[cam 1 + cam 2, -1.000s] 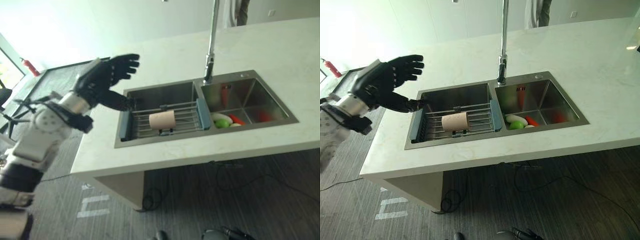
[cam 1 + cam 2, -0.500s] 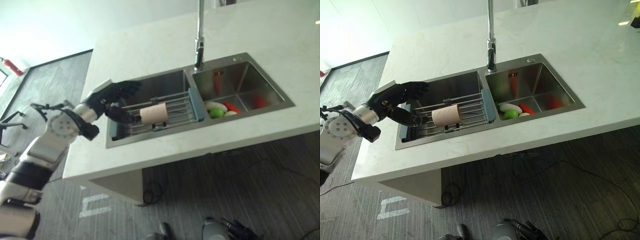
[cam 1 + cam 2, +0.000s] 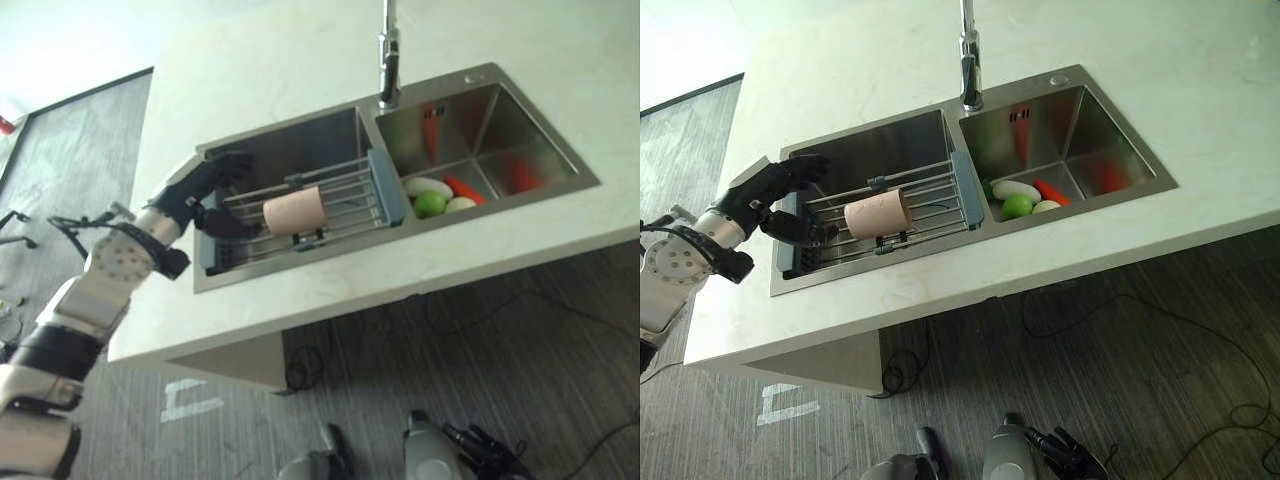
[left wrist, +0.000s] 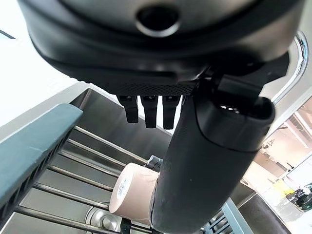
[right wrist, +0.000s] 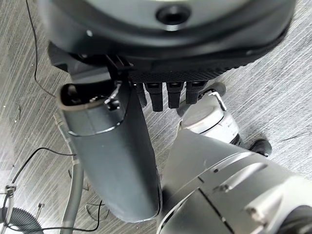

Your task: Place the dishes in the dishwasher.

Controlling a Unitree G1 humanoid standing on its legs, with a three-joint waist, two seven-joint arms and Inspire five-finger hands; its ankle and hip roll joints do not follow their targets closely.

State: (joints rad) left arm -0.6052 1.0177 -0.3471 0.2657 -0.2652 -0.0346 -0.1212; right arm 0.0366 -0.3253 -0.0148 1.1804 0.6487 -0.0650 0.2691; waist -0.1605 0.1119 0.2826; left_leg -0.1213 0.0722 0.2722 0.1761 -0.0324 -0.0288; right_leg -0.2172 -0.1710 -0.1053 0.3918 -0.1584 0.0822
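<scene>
One cup [image 3: 293, 211] lying on its side mid-rack [image 3: 345, 185], over the sink's left basin | my left hand [image 3: 205, 192] spread, empty, just beside rack's left end | I'd close around the cup body, not the wires | right hand [image 5: 146, 73] hanging, fingers relaxed

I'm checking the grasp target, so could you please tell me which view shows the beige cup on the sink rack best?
The right eye view: the beige cup lies whole on its side on the rack, beside the open left hand. The left eye view shows much the same. In the left wrist view, the thumb covers part of it.
</scene>
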